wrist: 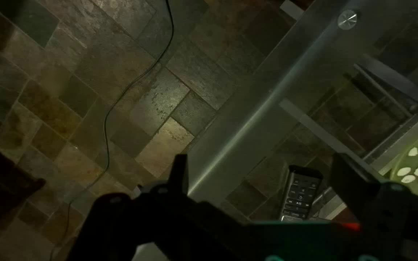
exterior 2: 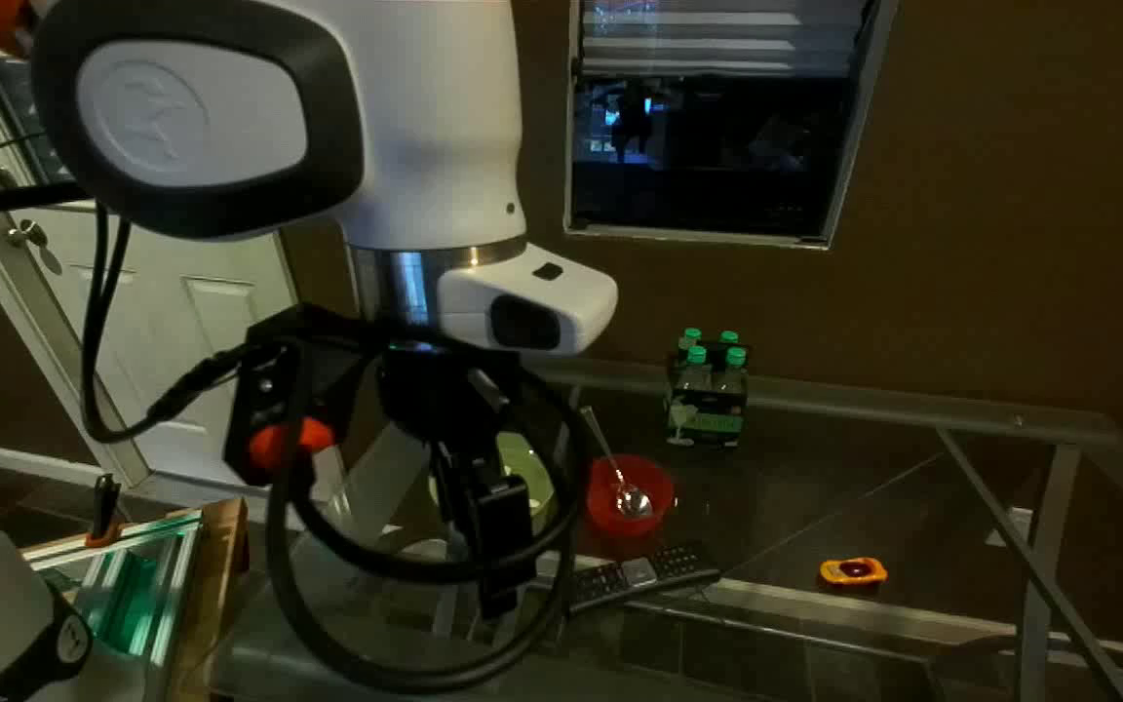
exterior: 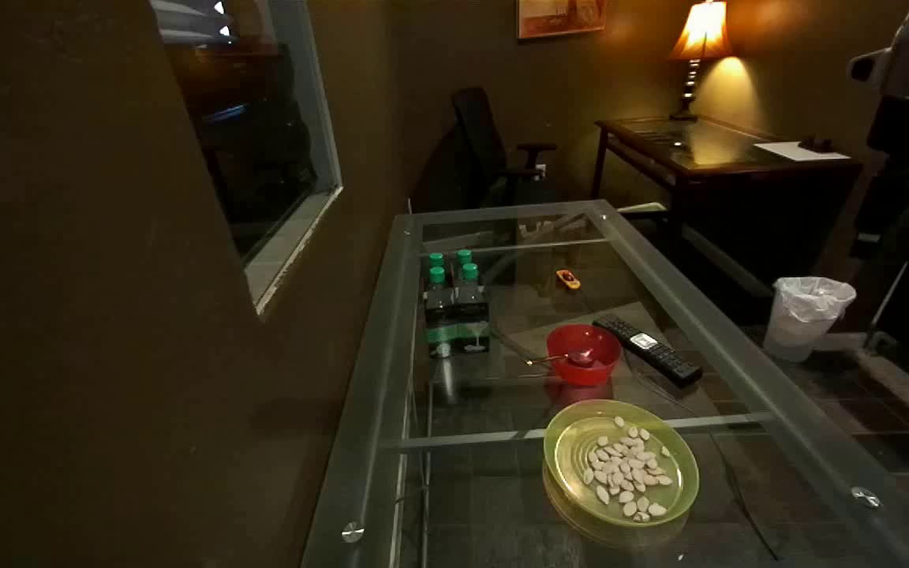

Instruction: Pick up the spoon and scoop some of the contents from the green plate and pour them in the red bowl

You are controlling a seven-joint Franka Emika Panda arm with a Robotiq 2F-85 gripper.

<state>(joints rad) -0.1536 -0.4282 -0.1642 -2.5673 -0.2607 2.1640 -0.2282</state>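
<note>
We see the gripper [wrist: 259, 167] with its jaws spread, as far as the dim wrist view shows. The spoon [exterior 2: 614, 464] leans in the red bowl [exterior: 600, 374] — handle past the rim — near the green plate [exterior: 570, 451] of pale pieces [exterior: 622, 468]; 4 bottles [exterior: 468, 292] stand nearby.

In an exterior view, camera sits above the near end of the glass desk [exterior: 746, 369], sighting along its length; green plate [exterior: 567, 450] nearest, table lamp [exterior: 703, 33] beyond. In an exterior view, camera faces across the glass desk toward the window [exterior 2: 703, 166], robot arm [exterior 2: 435, 117] close to lens. Shared by both exterior views: red bowl [exterior: 589, 377], bottle carton [exterior: 457, 333]. Wrist view: steeply down past the tool [wrist: 261, 173]; remote control [wrist: 299, 197] in all three.
</note>
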